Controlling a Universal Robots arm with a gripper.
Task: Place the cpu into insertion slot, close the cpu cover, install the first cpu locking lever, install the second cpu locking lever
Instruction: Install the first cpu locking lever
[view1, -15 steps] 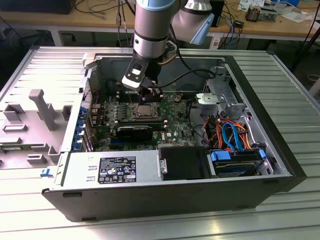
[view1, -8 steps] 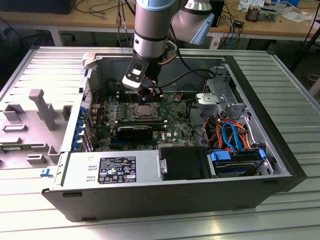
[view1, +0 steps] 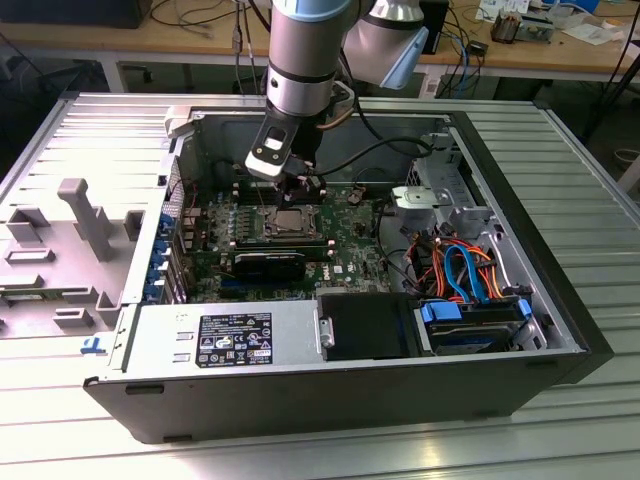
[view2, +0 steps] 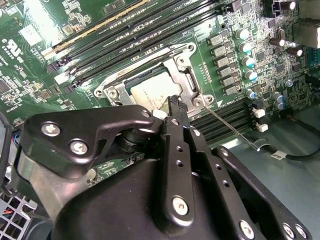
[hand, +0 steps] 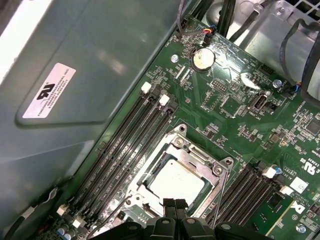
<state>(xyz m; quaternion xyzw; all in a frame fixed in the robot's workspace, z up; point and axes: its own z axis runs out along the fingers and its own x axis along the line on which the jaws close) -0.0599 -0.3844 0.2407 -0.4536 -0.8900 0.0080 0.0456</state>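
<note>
The open computer case (view1: 300, 400) lay on its side on a ribbed metal table (view1: 560, 420), and the arm (view1: 300, 60) reached down into it. The green board (hand: 235, 115) covered the case floor. Near the board's middle sat the insertion slot (hand: 220, 167), flanked by long black memory slots (hand: 125, 150). The cpu cover (hand: 187, 152) lay flat on the slot, framing the cpu (hand: 176, 181), which sat inside. A thin metal lever (view2: 232, 127) ran out from the slot's corner across neighbouring black slots. The gripper (hand: 175, 205) hung just above the slot's edge, fingertips pressed together, with nothing seen between them.
</note>
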